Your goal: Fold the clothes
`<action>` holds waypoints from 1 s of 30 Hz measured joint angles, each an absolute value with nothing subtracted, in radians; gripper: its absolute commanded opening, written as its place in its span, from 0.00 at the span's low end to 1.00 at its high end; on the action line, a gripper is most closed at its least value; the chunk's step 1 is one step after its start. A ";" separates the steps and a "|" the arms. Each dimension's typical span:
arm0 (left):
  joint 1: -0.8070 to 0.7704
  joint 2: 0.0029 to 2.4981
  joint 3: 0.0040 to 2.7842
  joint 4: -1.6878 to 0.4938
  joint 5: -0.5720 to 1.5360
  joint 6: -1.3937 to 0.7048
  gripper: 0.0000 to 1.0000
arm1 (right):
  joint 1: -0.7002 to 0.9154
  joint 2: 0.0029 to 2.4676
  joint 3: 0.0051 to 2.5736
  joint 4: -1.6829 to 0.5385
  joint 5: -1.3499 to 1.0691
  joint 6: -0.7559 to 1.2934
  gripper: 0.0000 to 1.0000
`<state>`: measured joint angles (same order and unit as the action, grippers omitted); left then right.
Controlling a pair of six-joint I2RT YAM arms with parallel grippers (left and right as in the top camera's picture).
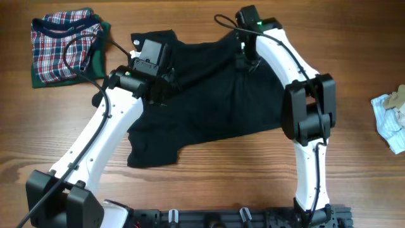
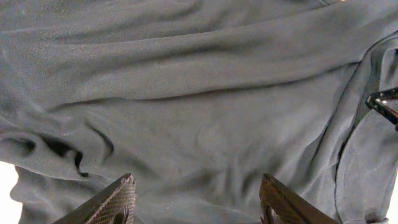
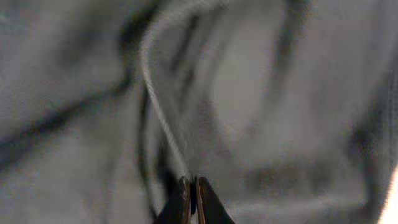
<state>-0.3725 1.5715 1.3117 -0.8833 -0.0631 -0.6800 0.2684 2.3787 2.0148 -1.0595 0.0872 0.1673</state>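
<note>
A black garment (image 1: 215, 95) lies spread and rumpled on the wooden table. It fills the left wrist view (image 2: 199, 93) and the blurred right wrist view (image 3: 280, 93). My left gripper (image 1: 166, 85) is over the garment's upper left part. Its fingers (image 2: 199, 199) are wide open with cloth well below them, and it holds nothing. My right gripper (image 1: 245, 62) is at the garment's upper right part. Its fingers (image 3: 193, 196) are shut, pinching a thin fold of the black cloth.
A folded stack of plaid clothes (image 1: 63, 41) on a green garment (image 1: 98, 60) sits at the back left. A crumpled pale blue and white cloth (image 1: 391, 120) lies at the right edge. Bare wooden table (image 1: 215, 171) shows in front of the garment.
</note>
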 measured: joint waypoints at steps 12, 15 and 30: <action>-0.373 1.571 1.312 -0.882 -0.063 -0.680 0.64 | -0.052 2.337 2.070 -1.182 -0.144 0.061 0.63; -0.373 1.571 1.312 -0.879 -0.063 -0.680 0.64 | -0.003 2.337 2.070 -1.188 -0.262 -0.013 0.66; -0.373 1.571 1.312 -0.880 -0.063 -0.680 0.64 | 0.092 2.330 1.861 -0.985 -0.348 0.060 0.36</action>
